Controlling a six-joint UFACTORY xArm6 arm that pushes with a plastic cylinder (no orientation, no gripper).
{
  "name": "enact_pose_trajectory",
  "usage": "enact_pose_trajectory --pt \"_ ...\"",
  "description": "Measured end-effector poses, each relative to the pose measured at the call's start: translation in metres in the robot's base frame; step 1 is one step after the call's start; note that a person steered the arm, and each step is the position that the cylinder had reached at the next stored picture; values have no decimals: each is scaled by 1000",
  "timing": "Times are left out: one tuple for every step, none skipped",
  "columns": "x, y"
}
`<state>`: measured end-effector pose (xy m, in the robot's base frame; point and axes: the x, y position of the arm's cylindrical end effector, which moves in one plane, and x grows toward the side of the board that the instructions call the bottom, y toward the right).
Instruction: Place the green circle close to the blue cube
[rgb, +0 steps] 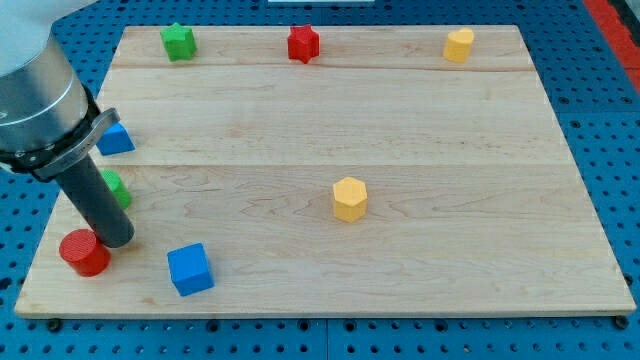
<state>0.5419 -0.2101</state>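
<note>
The green circle (117, 188) lies near the board's left edge, mostly hidden behind my rod. The blue cube (190, 269) sits at the view's bottom left, below and to the right of the green circle. My tip (115, 241) rests on the board just below the green circle, right beside a red cylinder (84, 252) and left of the blue cube.
A blue triangular block (117, 138) lies by the left edge, partly behind the arm. A green star (178, 41), a red star (303, 43) and a yellow block (459, 45) line the top. A yellow hexagon (350, 199) sits mid-board. The wooden board (400, 270) rests on blue pegboard.
</note>
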Motion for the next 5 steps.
enact_pose_trajectory --pt "0 2" --pt "-5 5" --pt "-12 -8" --pt "-25 -32" --pt "-33 -79"
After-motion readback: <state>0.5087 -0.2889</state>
